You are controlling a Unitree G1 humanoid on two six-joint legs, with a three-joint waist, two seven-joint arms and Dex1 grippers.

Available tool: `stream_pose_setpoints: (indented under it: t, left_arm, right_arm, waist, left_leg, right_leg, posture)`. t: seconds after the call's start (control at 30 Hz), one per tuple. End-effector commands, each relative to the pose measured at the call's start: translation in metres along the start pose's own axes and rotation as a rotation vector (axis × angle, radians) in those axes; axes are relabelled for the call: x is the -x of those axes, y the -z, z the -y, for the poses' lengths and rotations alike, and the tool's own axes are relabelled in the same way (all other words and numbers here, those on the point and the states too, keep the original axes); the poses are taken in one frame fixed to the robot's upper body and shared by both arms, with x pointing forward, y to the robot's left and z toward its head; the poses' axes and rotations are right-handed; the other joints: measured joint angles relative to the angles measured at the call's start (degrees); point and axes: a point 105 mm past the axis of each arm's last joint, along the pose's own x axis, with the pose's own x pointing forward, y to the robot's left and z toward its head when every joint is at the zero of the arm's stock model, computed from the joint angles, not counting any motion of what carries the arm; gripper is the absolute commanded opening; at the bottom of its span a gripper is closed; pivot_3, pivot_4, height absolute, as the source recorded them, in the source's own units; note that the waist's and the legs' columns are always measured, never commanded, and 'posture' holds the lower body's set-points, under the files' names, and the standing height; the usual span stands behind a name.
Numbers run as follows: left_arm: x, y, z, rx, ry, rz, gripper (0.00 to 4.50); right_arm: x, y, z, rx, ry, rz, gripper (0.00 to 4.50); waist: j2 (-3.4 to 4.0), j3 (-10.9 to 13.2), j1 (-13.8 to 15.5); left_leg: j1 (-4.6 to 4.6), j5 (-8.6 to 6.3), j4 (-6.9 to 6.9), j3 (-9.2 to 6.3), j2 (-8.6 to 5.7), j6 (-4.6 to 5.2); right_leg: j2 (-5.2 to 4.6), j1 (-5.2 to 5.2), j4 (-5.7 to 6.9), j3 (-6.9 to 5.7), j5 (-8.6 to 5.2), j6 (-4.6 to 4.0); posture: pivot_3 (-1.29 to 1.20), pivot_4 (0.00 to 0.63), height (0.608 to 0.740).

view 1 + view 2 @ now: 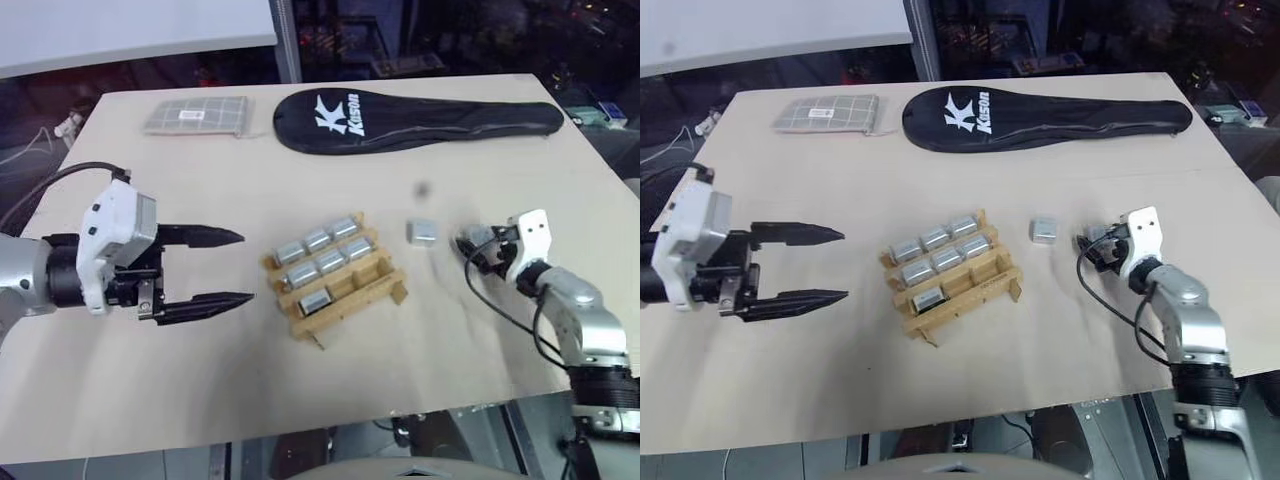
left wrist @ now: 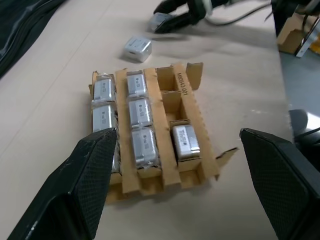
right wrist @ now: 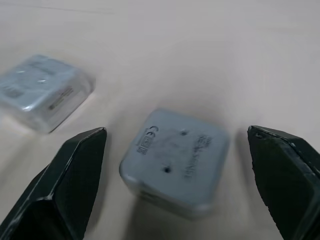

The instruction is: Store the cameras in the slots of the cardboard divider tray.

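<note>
seven slots filled, two cameras out on the table

i had the cardboard divider tray [image 1: 334,275] sitting mid-table with seven cameras [image 2: 141,111] already in it: two rows of three full, and one camera in the third row, leaving two slots bare. two loose cameras were left to its right. one [image 1: 422,232] lay in the open near the tray; the other [image 3: 174,159] sat between the wide-spread fingers of my right gripper [image 1: 478,250], down at table level, not yet pinched as far as i could judge. my left gripper [image 1: 215,268] hung beside the tray's left side, fingers wide apart and holding nothing. by my reckoning the job was mostly done, with these last two cameras to grab and drop in.
</note>
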Motion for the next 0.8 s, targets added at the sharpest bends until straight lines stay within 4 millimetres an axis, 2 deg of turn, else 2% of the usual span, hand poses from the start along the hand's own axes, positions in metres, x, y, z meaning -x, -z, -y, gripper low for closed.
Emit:
stream_pose_setpoints:
  t: [0.03,0.17,0.3,0.33,0.37,0.43,0.57,0.67,0.73,0.8]
  left_arm:
    - [-0.002,-0.011,0.004,-0.045,0.018,0.008,4.1]
    - [-0.002,-0.013,0.003,-0.042,0.02,0.016,4.1]
    - [-0.005,-0.015,-0.001,-0.039,0.012,0.043,4.22]
    - [-0.007,-0.015,-0.002,-0.038,0.011,0.048,4.22]
    - [-0.008,-0.015,-0.003,-0.037,0.01,0.05,4.22]
    - [-0.015,-0.015,-0.002,-0.026,0.029,0.071,4.22]
    - [-0.041,-0.019,-0.006,0.053,0.014,0.204,4.22]
    - [-0.058,-0.02,-0.015,0.129,-0.046,0.274,4.22]
    - [-0.073,-0.018,-0.022,0.195,-0.088,0.311,4.22]
    - [-0.089,-0.019,-0.027,0.268,-0.084,0.342,4.22]
  right_arm:
    - [-0.003,-0.005,-0.002,0.026,0.06,0.02,4.5]
    - [0.001,0.003,0.001,0.015,0.119,-0.005,4.5]
    - [0.006,0.005,0.001,0.034,0.132,0.0,2.71]
    - [0.006,0.003,0.002,0.051,0.13,0.012,2.14]
    - [0.006,0.001,0.003,0.063,0.128,0.021,2.0]
    - [0.006,-0.016,0.0,0.164,0.085,0.077,2.01]
    - [0.011,-0.063,-0.038,0.455,-0.167,0.252,2.01]
    - [0.015,-0.08,-0.062,0.625,-0.286,0.341,2.01]
    - [0.023,-0.093,-0.095,0.825,-0.436,0.443,2.01]
    - [0.033,-0.096,-0.131,1.062,-0.622,0.533,2.01]
  waist:
    - [-0.02,0.0,-0.1]
    - [-0.02,0.0,-0.2]
    - [-0.04,0.0,-0.1]
    - [-0.04,0.0,-0.1]
    - [-0.03,0.0,-0.1]
    - [-0.01,0.0,-0.2]
    - [0.05,0.0,-0.1]
    - [0.01,0.0,-0.5]
    - [0.0,0.0,-0.6]
    - [0.03,0.0,-0.6]
  left_leg:
    - [0.02,0.0,0.0,-0.02,-0.01,0.0]
    - [0.06,0.0,-0.01,0.0,-0.03,0.0]
    - [0.03,0.0,-0.01,-0.01,-0.03,-0.01]
    - [0.03,0.0,-0.01,0.0,-0.03,0.0]
    - [0.05,0.0,-0.01,0.0,-0.03,0.0]
    - [0.07,0.0,-0.01,0.02,-0.04,0.0]
    - [0.03,0.0,0.01,0.0,-0.07,0.0]
    - [0.05,0.0,0.02,-0.04,-0.04,0.0]
    - [0.07,0.0,0.02,-0.07,-0.05,0.0]
    - [0.07,0.0,0.04,-0.07,-0.08,0.0]
  right_leg:
    - [-0.01,0.01,0.0,0.03,0.0,0.0]
    - [0.0,0.03,0.01,0.03,0.0,0.0]
    - [0.01,0.03,0.0,-0.01,0.0,-0.01]
    - [0.01,0.04,0.0,-0.01,0.0,0.0]
    - [0.01,0.05,0.0,0.01,0.0,0.0]
    - [0.01,0.05,0.0,0.02,0.0,0.0]
    - [0.0,0.06,0.0,0.04,0.01,0.01]
    - [0.06,0.05,0.01,0.06,0.19,0.17]
    - [0.06,0.07,0.04,0.06,0.26,0.08]
    - [0.05,0.07,0.04,0.06,0.28,0.06]
  posture:
    - [0.0,0.15,0.74]
    - [0.0,0.15,0.74]
    - [0.0,0.15,0.74]
    - [0.0,0.15,0.74]
    - [0.0,0.15,0.74]
    - [0.0,0.15,0.74]
    - [0.0,0.15,0.74]
    - [0.0,0.15,0.74]
    - [0.0,0.15,0.74]
    - [0.0,0.15,0.74]
